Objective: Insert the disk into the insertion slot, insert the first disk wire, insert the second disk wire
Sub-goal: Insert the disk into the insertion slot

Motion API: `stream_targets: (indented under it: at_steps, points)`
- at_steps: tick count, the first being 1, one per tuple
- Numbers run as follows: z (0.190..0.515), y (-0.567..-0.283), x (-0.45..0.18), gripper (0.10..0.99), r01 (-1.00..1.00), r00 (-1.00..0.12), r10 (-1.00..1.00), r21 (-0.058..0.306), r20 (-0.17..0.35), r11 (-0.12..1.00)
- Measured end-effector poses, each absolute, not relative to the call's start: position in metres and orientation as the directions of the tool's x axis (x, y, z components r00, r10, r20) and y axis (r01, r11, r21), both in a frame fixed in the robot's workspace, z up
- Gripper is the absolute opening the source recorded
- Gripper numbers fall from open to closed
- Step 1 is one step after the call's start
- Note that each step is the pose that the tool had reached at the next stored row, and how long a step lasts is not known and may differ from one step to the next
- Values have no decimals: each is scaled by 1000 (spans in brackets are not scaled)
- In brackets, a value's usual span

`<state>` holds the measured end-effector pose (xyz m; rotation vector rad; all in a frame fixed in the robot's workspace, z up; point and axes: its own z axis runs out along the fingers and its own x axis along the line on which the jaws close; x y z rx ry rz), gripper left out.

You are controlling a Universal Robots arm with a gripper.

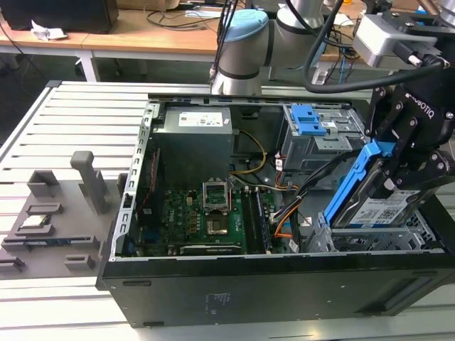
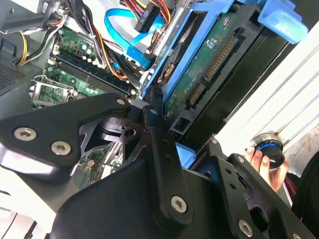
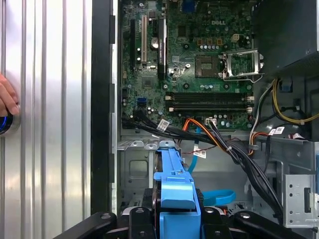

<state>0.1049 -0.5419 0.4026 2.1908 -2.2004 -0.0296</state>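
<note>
**Slatted grey surface (image 1: pixel 71 121) carrying an open black computer case (image 1: pixel 249 291)**

Black jaws are gripping the silver hard drive in its bright blue plastic carrier (image 1: pixel 379 207), holding it tilted just above the low silver perforated drive bay (image 1: pixel 426 234) in the case's corner.

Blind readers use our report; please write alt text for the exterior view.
A black gripper clamps a silver hard drive in a bright blue plastic carrier, tilted over a low silver perforated sheet-metal bay at the exterior view's right. The bay sits inside an open black computer case with a green motherboard.
</note>
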Motion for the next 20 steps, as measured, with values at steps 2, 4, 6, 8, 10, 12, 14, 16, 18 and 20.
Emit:
stream_targets:
  at_steps: [2,4,6,8,10,12,14,16,18,20]
  points:
    - [401,-542,105,365,-999,-4,-1000,39,12,5]
    - [399,-542,105,365,-999,-4,-1000,39,12,5]
    - [396,-542,105,365,-999,-4,-1000,39,12,5]
    - [393,-542,105,365,-999,-4,-1000,39,13,5]
    - [391,-542,105,365,-999,-4,-1000,39,13,5]
    - [390,-542,105,365,-999,-4,-1000,39,13,5]
    - [389,-542,105,365,-999,-4,-1000,39,13,5]
    - [387,-542,105,365,-999,-4,-1000,39,13,5]
    - [385,-542,105,365,-999,-4,-1000,39,13,5]
    - [382,-542,105,365,-999,-4,-1000,39,13,5]
